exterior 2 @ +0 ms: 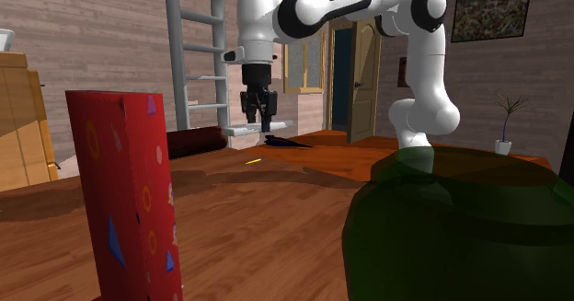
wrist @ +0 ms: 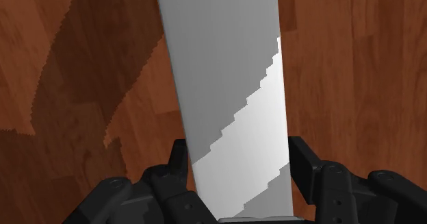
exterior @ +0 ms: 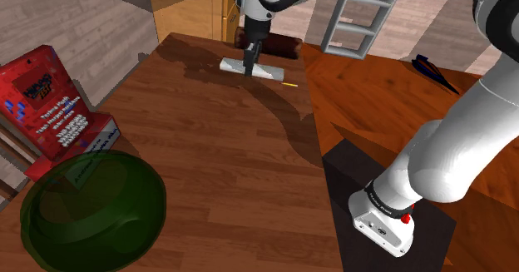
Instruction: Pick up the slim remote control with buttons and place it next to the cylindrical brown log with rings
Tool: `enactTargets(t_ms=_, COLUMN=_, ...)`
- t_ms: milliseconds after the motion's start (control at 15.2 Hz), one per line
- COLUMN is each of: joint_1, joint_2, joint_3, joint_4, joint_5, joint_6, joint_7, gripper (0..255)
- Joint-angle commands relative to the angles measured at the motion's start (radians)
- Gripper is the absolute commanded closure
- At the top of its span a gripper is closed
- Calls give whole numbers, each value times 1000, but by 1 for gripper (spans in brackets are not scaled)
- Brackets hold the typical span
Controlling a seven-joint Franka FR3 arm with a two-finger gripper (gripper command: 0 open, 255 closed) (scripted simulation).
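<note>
**Q:** Fingers?

**A:** The gripper (wrist: 239,162) is clamped on the remote control (wrist: 229,85). It is a plain grey-white slab with no buttons drawn. A black finger (wrist: 179,164) presses each long edge, and the slab runs out ahead of the hand over the brown wood table (wrist: 356,85).

**Q:** Where's the remote in frame?

**A:** In the shoulder view it's upper middle, at the far end of the table, with the gripper coming straight down on its middle. The dark brown log (exterior: 270,42) lies just behind it; I can't tell if they touch. In the second exterior view the remote is left of centre, level, and looks slightly off the tabletop. The log is to its lower left there.

**Q:** Other stuff?

**A:** In the shoulder view:
- The red box (exterior: 54,104) is at the left edge.
- The dark green round object (exterior: 91,212) is lower left.
- The grey ladder (exterior: 358,21) is at the top, right of centre.
- The small yellow stick (exterior: 289,85) is just right of the remote.
</note>
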Motion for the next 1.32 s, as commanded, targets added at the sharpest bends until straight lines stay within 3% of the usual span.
enactTargets(t_ms=0, joint_1=-22, joint_2=38, joint_3=-20, joint_4=46, joint_5=-2, joint_6=-9, joint_7=-43, gripper=255)
enactTargets(t_ms=726, joint_1=-145, joint_2=294, joint_3=-103, joint_4=398, joint_5=12, joint_6=-108, joint_7=-249, gripper=255)
enactTargets(t_ms=1056, joint_1=-209, joint_2=462, joint_3=-125, joint_4=652, joint_5=28, joint_6=-197, joint_7=-329, gripper=255)
enactTargets(t_ms=1254, joint_1=-251, joint_2=598, joint_3=-133, joint_4=871, joint_5=38, joint_6=-280, joint_7=-370, gripper=255)
